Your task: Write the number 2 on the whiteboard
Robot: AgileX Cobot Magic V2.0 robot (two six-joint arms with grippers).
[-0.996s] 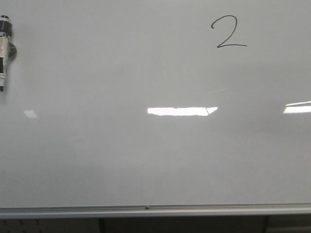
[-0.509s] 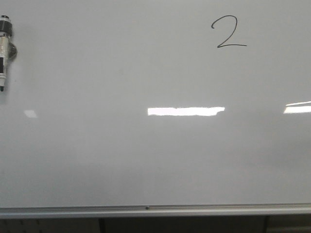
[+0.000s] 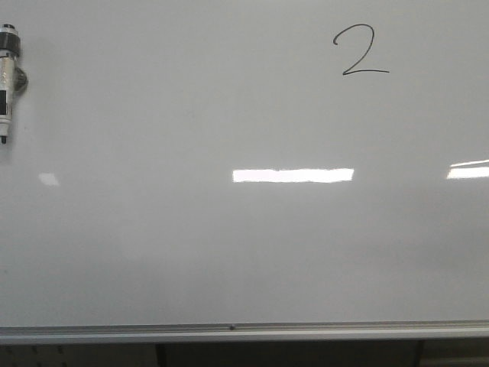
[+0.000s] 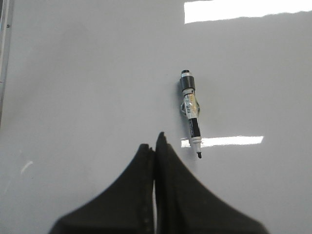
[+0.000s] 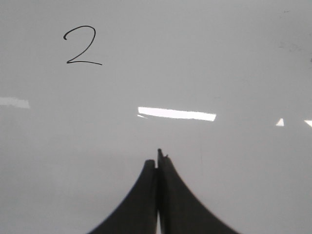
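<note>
Looks done: number 2 (image 3: 361, 50) sits upper right on whiteboard (image 3: 229, 252), marker (image 3: 7, 82) parked far left, both grippers (image 4: 155, 146) (image 5: 158, 158) pressed together w/ nothing held, prob. just retreat next.

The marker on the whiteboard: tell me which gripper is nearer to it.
Left. The left gripper, shut, sits just beside the marker. The right gripper, shut, faces the number 2, with no marker in its view.

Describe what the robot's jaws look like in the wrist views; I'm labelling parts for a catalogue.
Only the fingers show. The left gripper has two matte black fingers, wide at the base, curving in to narrow pointed tips, with a faint stitched-looking seam along the inner edge. The right gripper has the same black, flared, tapering fingers. No cables, markings or arm links are visible.
</note>
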